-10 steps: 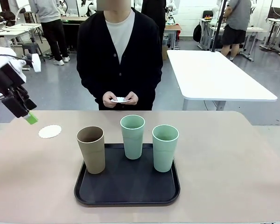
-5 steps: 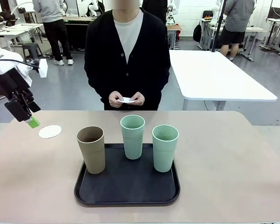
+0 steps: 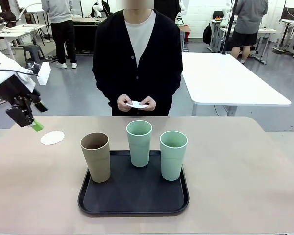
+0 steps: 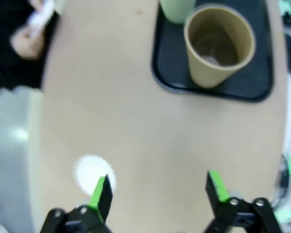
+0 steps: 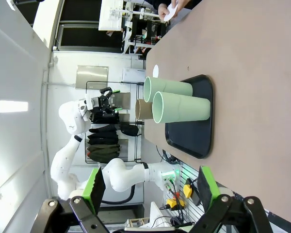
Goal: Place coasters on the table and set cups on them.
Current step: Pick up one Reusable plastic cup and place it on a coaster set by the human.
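Note:
One white scalloped coaster [image 3: 52,137] lies on the beige table [image 3: 245,166] at the left. My left gripper [image 3: 35,125] hovers well above and left of it, open and holding nothing. In the left wrist view the coaster [image 4: 89,170] shows by one green finger. A tan cup [image 3: 95,156] and two mint cups [image 3: 138,143] [image 3: 173,154] stand upright on a black tray [image 3: 133,196]. The person's hands [image 3: 136,104] hold more white coasters at the far edge. My right gripper [image 5: 150,187] is open and empty, off the table's right side.
The tray [image 4: 208,90] with the tan cup [image 4: 218,46] lies farther along the table from my left gripper. Bare beige tabletop lies to the tray's left, right and far side. A white table [image 3: 225,78] stands behind at the right.
The left gripper has turned a little and stayed over the table's left edge beside the coaster. The person has shifted slightly to the right. Cups and tray have not moved.

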### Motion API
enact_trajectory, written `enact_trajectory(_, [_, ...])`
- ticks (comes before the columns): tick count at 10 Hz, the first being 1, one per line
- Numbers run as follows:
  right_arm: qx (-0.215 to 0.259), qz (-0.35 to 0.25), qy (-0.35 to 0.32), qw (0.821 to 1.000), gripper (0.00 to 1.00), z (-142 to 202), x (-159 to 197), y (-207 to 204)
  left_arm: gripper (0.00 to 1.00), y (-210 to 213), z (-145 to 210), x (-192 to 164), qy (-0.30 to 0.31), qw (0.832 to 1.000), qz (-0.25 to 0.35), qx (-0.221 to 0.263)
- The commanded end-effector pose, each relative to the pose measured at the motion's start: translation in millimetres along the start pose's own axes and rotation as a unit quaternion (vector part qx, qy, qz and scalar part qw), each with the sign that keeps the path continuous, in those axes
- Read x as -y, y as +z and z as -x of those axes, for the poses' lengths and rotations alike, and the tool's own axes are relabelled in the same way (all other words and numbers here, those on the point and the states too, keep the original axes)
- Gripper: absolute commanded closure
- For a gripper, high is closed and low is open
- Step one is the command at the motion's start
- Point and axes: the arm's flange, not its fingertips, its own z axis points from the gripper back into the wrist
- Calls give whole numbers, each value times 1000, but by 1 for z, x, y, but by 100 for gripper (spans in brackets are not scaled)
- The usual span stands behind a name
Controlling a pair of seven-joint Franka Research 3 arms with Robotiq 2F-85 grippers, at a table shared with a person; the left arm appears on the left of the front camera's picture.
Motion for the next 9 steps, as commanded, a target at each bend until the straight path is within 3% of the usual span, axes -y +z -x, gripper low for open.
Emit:
enact_trajectory(1, [1, -7, 1, 1000, 0, 0, 1, 0, 0, -39, 16, -8, -158, 970, -30, 184])
enact_trajectory(3, [1, -7, 1, 1000, 0, 0, 1, 0, 0, -62, 29, -7, -140, 939, -15, 312])
enact_trajectory(4, [1, -7, 1, 1000, 0, 0, 1, 0, 0, -68, 40, -3, -123, 929, 5, 349])
enact_trajectory(6, [1, -7, 1, 1000, 0, 0, 1, 0, 0, -81, 59, 6, -100, 915, 54, 387])
enact_trajectory(9, [1, -7, 1, 1000, 0, 0, 1, 0, 0, -109, 77, 14, -75, 915, 89, 387])
